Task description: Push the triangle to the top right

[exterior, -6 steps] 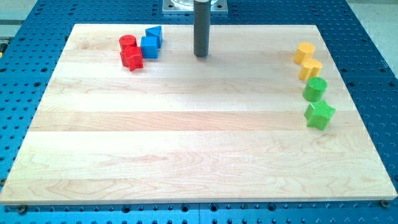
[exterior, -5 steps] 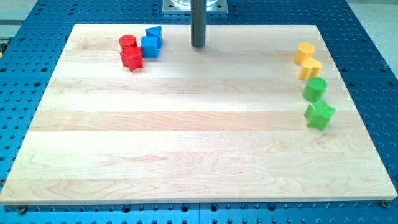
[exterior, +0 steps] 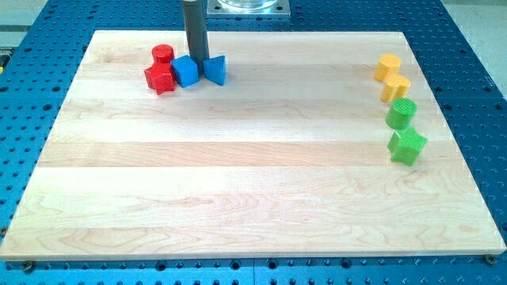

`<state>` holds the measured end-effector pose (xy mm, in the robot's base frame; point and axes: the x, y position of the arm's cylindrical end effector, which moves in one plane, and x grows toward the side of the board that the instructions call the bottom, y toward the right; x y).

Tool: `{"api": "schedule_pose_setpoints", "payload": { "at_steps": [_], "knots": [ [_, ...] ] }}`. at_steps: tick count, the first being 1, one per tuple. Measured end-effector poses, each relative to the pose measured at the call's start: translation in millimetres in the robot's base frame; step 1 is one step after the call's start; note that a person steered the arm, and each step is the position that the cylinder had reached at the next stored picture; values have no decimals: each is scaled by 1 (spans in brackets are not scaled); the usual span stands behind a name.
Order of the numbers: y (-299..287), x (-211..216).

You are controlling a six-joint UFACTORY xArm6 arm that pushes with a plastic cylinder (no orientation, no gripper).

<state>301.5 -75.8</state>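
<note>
The blue triangle (exterior: 215, 70) lies near the view's top left of the wooden board (exterior: 253, 198). My tip (exterior: 196, 61) stands right at its left, between it and the blue cube (exterior: 185, 70), touching or nearly touching both. A red star-shaped block (exterior: 159, 78) sits left of the blue cube and a red cylinder (exterior: 163, 55) is just above it.
At the view's right, two yellow blocks (exterior: 388, 66) (exterior: 395, 87) stand above a green cylinder (exterior: 401, 114) and a green star-shaped block (exterior: 407, 146). A metal mount (exterior: 245, 5) sits past the board's top edge.
My tip has moved left and down from the top middle into the blue blocks. The triangle has shifted right and down; the blue cube and red star have shifted slightly.
</note>
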Motion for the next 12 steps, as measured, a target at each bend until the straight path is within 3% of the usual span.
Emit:
{"api": "schedule_pose_setpoints", "payload": {
  "at_steps": [1,3,5,6,7,8,9,11,12],
  "knots": [
    [82,28],
    [91,72],
    [168,32],
    [127,40],
    [192,56],
    [210,55],
    [245,15],
    [172,-41],
    [192,-44]
  ]
}}
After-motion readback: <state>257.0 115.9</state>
